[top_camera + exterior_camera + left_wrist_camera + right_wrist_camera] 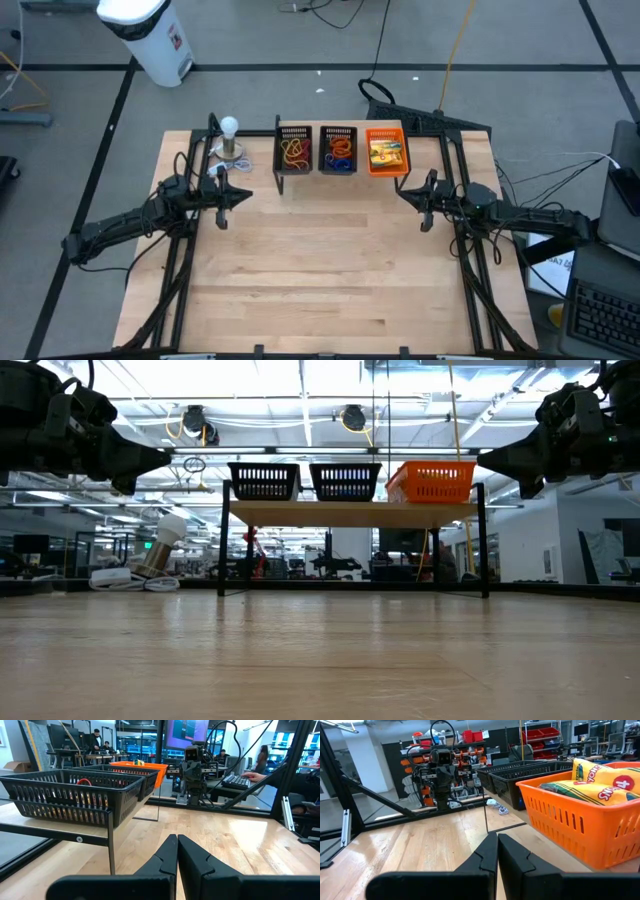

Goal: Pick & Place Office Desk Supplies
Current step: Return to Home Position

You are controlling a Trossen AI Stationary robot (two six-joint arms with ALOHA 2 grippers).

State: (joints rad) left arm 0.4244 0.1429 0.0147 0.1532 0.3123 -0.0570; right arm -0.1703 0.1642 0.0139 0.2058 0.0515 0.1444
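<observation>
1. The table [320, 270] is pale wood with long, straight plank grain.
2. The left bin [294, 129] is black mesh; the rubber bands [293, 152] in it are red, orange and tan.
3. The middle bin [338, 129] is black mesh too; its loops [340, 152] are blue, red and orange.
4. The right bin [560, 820] is orange with slotted walls; its packets [600, 775] are yellow with green panels and red lettering.
5. The light bulb [229, 125] at the far left is white.
6. The left gripper [176, 836] and right gripper [496, 834] are matte black.
</observation>
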